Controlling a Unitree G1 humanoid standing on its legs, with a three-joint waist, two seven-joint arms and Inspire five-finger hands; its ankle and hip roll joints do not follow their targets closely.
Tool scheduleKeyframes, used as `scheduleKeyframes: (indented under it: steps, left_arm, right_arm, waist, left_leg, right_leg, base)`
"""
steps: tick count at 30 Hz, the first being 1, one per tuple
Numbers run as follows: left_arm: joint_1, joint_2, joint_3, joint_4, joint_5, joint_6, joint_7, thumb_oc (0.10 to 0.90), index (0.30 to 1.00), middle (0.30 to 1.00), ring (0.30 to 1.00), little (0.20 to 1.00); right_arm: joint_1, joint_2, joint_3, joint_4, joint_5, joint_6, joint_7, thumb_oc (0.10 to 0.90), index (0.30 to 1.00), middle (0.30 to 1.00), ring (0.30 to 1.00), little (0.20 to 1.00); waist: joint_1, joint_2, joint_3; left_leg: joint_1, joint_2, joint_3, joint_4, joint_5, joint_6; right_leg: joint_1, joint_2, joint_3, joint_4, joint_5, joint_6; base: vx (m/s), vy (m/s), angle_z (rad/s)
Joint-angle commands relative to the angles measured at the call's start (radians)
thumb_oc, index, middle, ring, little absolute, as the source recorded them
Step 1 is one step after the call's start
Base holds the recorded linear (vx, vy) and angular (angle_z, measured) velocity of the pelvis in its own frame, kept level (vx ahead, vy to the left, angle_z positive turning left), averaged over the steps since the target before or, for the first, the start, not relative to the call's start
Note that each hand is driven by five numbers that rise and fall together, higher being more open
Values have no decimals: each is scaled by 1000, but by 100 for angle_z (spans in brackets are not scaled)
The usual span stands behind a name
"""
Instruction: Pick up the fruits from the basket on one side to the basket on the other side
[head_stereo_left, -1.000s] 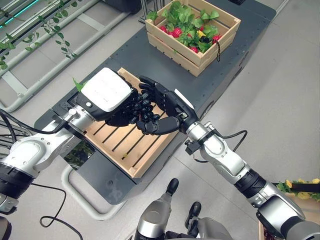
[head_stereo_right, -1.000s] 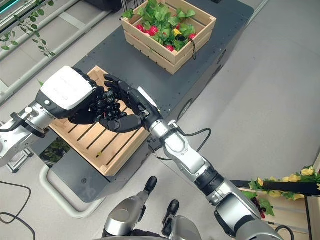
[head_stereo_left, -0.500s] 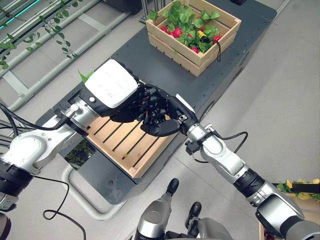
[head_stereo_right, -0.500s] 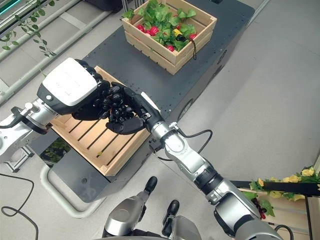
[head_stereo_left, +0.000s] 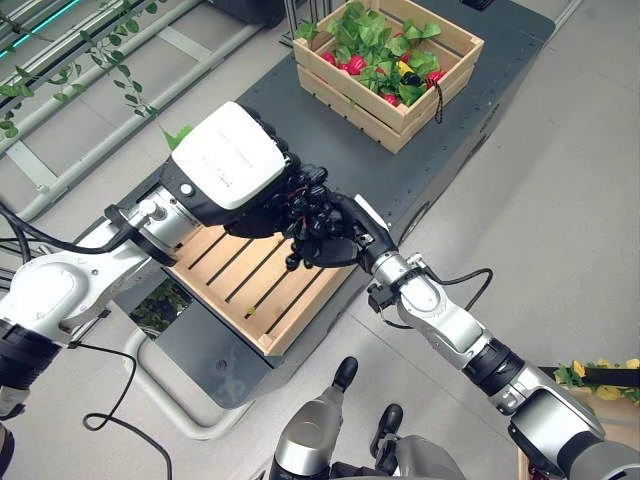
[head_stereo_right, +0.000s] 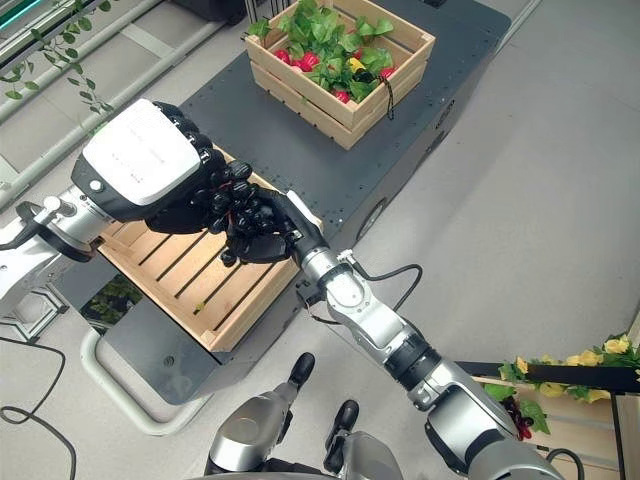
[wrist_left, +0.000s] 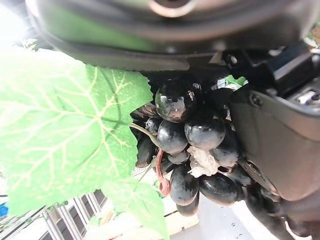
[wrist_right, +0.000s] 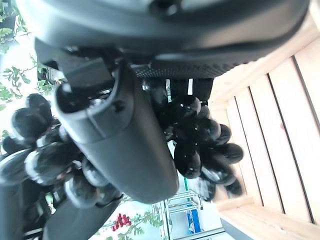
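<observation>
Meeting over the far right corner of the empty wooden crate (head_stereo_left: 250, 285), the left hand (head_stereo_left: 232, 165) and the right hand (head_stereo_left: 335, 232) both close around a bunch of black grapes (head_stereo_left: 310, 215). At the far end of the dark platform (head_stereo_left: 400, 170) stands a second crate (head_stereo_left: 390, 55) full of green leaves and red fruit.

From the right eye, the grapes (head_stereo_right: 245, 210) sit between the two hands above the slatted crate (head_stereo_right: 190, 275).

At the left wrist, the grapes (wrist_left: 192, 150) hang by a green leaf (wrist_left: 65, 130), with dark fingers (wrist_left: 280, 140) curled against them.

At the right wrist, the thumb (wrist_right: 120, 140) presses the grapes (wrist_right: 200, 145) against the palm, above the slats (wrist_right: 272, 145).
</observation>
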Motion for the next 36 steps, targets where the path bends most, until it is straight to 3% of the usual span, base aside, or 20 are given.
scheduleKeyframes:
  steps: [1, 12, 14, 15, 16, 17, 22, 23, 27, 36]
  left_arm:
    - [24, -82, 2, 37, -102, 18, 60, 400, 300, 300, 300, 300]
    - [49, -88, 6, 55, -101, 31, 42, 405, 307, 307, 307, 307]
    - [51, -90, 6, 56, -107, 41, 34, 500, 451, 451, 451, 451]
    - [53, -89, 6, 57, -110, 44, 34, 525, 488, 488, 488, 488]
    - [59, -91, 11, 61, -125, 53, 28, 616, 625, 625, 625, 625]
    - [67, -94, 16, 65, -144, 61, 22, 800, 900, 900, 900, 900]
    - [132, -116, 72, 82, -207, 76, 22, 800, 900, 900, 900, 900]
    - [178, -142, 114, 104, -276, 59, 10, 800, 900, 900, 900, 900]
    - [247, -205, 181, 122, -320, 61, 0, 800, 900, 900, 900, 900]
    - [288, -283, 254, 144, -424, 65, -65, 800, 900, 900, 900, 900]
  right_arm:
    - [63, 113, 58, 65, -26, -77, -25, 400, 300, 300, 300, 300]
    - [72, 106, 50, 56, -19, -87, -32, 400, 300, 300, 300, 300]
    - [78, 105, 49, 58, -15, -93, -34, 400, 300, 300, 300, 300]
    - [81, 104, 47, 56, -16, -95, -35, 400, 300, 300, 300, 300]
    - [87, 100, 42, 50, -19, -101, -43, 400, 300, 300, 300, 300]
    - [92, 96, 36, 43, -19, -104, -47, 400, 300, 300, 300, 300]
    - [112, 79, 6, 17, -21, -117, -69, 400, 300, 300, 300, 300]
    - [133, 68, -13, 0, -29, -124, -73, 400, 300, 300, 300, 300]
    - [179, 53, -49, -22, -44, -147, -80, 400, 300, 300, 300, 300]
    - [254, 40, -111, -25, -53, -174, -110, 400, 300, 300, 300, 300]
  waist:
    - [-2, -16, -397]
    - [-3, -20, -394]
    - [-5, -20, -394]
    - [-5, -21, -393]
    - [-5, -21, -393]
    - [-6, -22, -393]
    - [-8, -26, -391]
    - [-11, -29, -390]
    - [-20, -32, -389]
    - [-45, -40, -393]
  left_leg:
    - [15, -46, 51, -1, -148, 10]
    - [15, -46, 55, -1, -149, 12]
    - [15, -45, 56, -1, -148, 12]
    - [15, -45, 56, -1, -149, 12]
    - [15, -44, 58, -1, -149, 13]
    - [15, -43, 59, -1, -149, 13]
    - [15, -43, 63, -1, -150, 14]
    - [14, -43, 65, -1, -150, 15]
    - [16, -40, 70, -1, -152, 17]
    - [15, -34, 92, -1, -156, 19]
  right_leg:
    - [-41, -42, -5, -102, 97, 23]
    - [-42, -41, -2, -104, 99, 24]
    - [-41, -40, -2, -105, 99, 24]
    - [-41, -40, -2, -105, 99, 24]
    - [-41, -40, -2, -105, 98, 24]
    - [-42, -40, -1, -105, 99, 24]
    - [-43, -39, 2, -107, 100, 26]
    - [-45, -38, 5, -108, 101, 27]
    - [-46, -35, 10, -107, 100, 28]
    - [-52, -28, 31, -115, 106, 31]
  base:
    - [0, 0, 0]
    - [0, 0, 0]
    - [0, 0, 0]
    - [0, 0, 0]
    - [0, 0, 0]
    - [0, 0, 0]
    - [-14, -6, -1]
    - [-34, -12, -2]
    - [-30, -24, -6]
    - [-9, -7, -2]
